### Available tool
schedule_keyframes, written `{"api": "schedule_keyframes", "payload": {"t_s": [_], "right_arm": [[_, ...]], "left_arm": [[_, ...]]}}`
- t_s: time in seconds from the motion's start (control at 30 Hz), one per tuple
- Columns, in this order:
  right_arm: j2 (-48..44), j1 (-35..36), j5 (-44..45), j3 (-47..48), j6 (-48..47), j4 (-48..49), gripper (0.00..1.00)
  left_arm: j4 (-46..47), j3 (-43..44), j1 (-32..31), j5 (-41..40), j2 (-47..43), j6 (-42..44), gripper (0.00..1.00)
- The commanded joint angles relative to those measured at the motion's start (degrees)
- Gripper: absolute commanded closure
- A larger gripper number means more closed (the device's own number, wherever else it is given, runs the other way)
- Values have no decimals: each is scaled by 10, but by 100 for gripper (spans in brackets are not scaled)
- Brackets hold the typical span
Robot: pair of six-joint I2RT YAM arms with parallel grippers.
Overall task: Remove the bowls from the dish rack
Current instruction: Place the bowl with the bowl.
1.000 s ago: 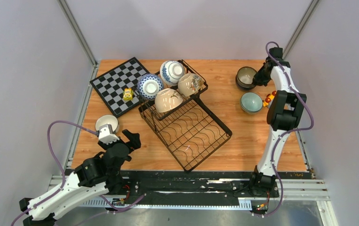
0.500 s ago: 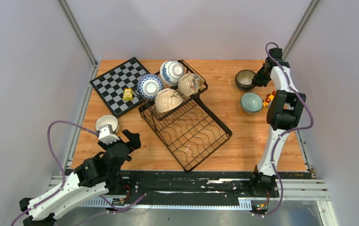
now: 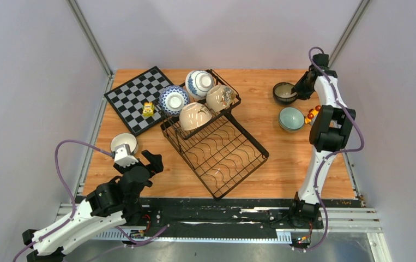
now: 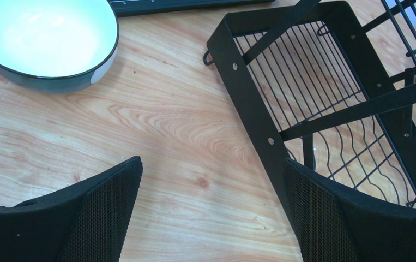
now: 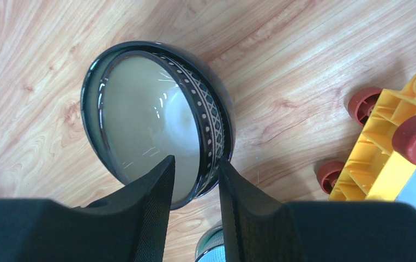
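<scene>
Altogether four bowls [image 3: 196, 115] in one dish rack [image 3: 222, 158], four on table [image 3: 260, 98], left claw [image 4: 211, 164] spread, right claw [image 5: 196, 161] parted astride dark bowl [image 5: 140, 109]

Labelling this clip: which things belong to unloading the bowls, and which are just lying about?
Job: dish rack; four bowls in its upper basket; two nested dark bowls, teal bowl and white bowl on the table.
Lying about: checkerboard; small yellow block on it; yellow toy with red wheels.

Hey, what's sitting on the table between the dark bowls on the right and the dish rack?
Nothing. In the top view only bare wooden table separates the dark bowls from the dish rack.
</scene>
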Motion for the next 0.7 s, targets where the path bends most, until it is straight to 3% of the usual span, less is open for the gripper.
{"api": "schedule_keyframes", "payload": {"t_s": [0.0,0.57,0.67], "right_arm": [[-46,-10,-2,-7,-9,-7,61],[-48,-14,7,-41,-27,-13,69],[-45,-14,8,-38,-28,-14,76]], "left_arm": [[-1,-5,-3,-11,-6,-10,0],[-1,-4,-3,-6,-11,-12,0],[-2,-4,-3,-7,-10,-12,0]]}}
